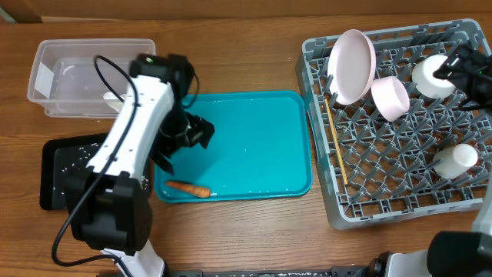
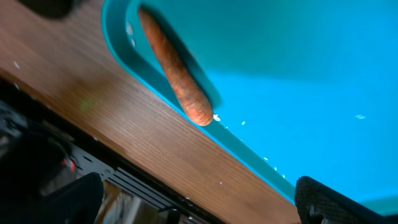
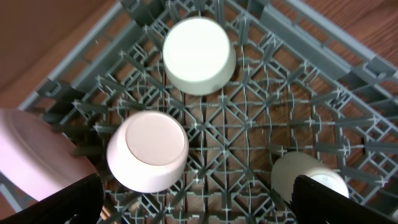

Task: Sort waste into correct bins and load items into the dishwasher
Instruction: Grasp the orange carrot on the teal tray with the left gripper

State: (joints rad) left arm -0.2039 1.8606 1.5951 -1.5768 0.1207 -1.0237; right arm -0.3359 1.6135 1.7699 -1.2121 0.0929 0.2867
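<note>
While carrot (image 2: 177, 71) lies in teal tray (image 2: 311, 74) (by its rim), left claw (image 2: 199, 194) spread wide, right claw (image 3: 199, 196) too.

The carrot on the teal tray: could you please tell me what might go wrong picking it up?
The carrot lies against the raised near rim of the teal tray, so one finger of the open left gripper might land on the rim and miss or tilt the tray. It is round and tapered, so it could roll or slip from the pinch.
</note>
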